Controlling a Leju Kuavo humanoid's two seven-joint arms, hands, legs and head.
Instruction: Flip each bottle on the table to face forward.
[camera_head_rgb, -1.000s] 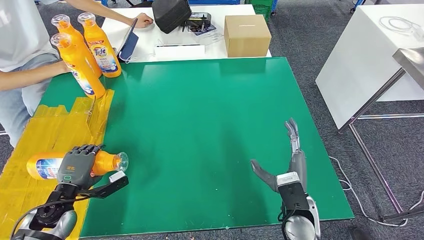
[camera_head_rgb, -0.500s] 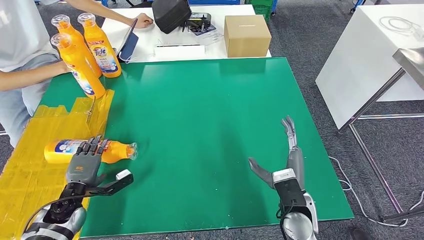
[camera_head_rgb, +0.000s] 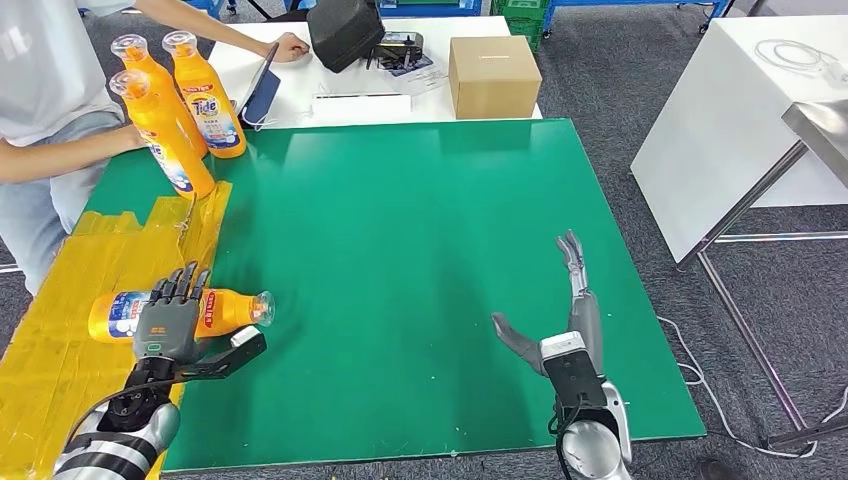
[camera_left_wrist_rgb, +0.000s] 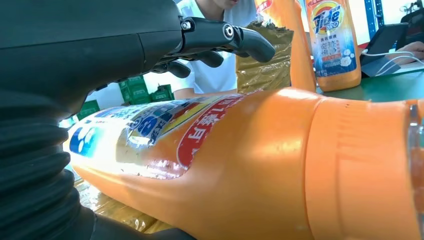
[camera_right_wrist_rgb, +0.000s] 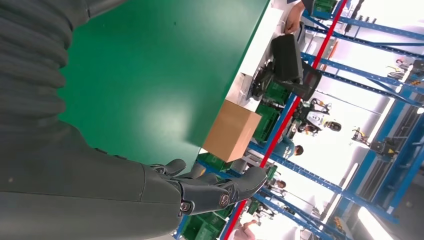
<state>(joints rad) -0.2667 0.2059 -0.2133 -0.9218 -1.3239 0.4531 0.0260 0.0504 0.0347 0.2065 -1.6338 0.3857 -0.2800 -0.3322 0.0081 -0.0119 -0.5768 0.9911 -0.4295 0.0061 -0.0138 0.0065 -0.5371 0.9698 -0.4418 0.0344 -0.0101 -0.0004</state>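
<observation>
At the bench's (camera_head_rgb: 420, 200) left edge our left hand (camera_head_rgb: 168, 322) rests fingers-apart over the lying bottle (camera_head_rgb: 180, 312); ungripped, it could roll away. Our right hand (camera_head_rgb: 570, 320) hangs open, empty

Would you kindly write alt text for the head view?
The left robot hand rests over an orange bottle lying on its side on the green table. The right robot hand is open; three bottles stand beside a person.
</observation>
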